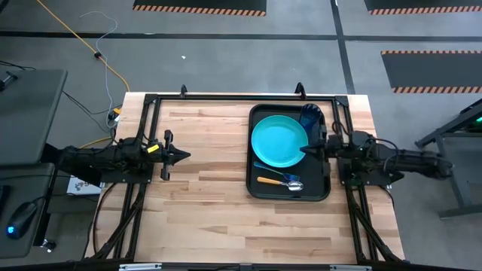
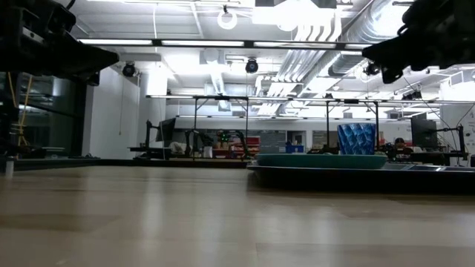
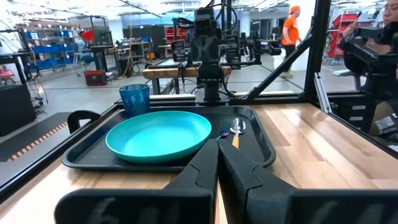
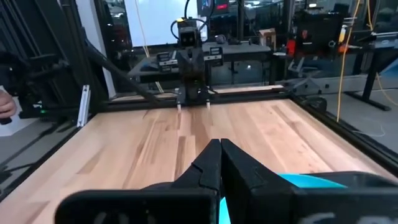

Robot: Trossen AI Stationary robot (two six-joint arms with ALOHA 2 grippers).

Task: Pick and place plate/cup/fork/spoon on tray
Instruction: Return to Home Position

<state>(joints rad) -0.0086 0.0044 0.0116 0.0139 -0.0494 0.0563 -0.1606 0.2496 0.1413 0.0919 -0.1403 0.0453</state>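
Observation:
The black tray point(image 1: 325, 188) lies on the table's right half. The turquoise plate point(image 1: 277, 141) rests in it, and the dark-blue cup point(image 1: 311, 117) stands at the tray's far right corner. The orange-handled spoon point(image 1: 274, 181) and the dark bluish fork point(image 1: 265, 168) lie in the tray's near part. My right gripper point(image 1: 307, 149) is shut and empty, above the plate's right rim. My left gripper point(image 1: 187, 156) is shut and empty over the table's left part. The left wrist view shows the plate point(image 3: 158, 135), cup point(image 3: 135, 99) and spoon point(image 3: 237, 127).
A black metal frame point(image 1: 226, 98) runs along the table's far edge and both sides. Bare wood lies between the left gripper and the tray. A person in orange point(image 3: 290, 25) walks in the room beyond the table.

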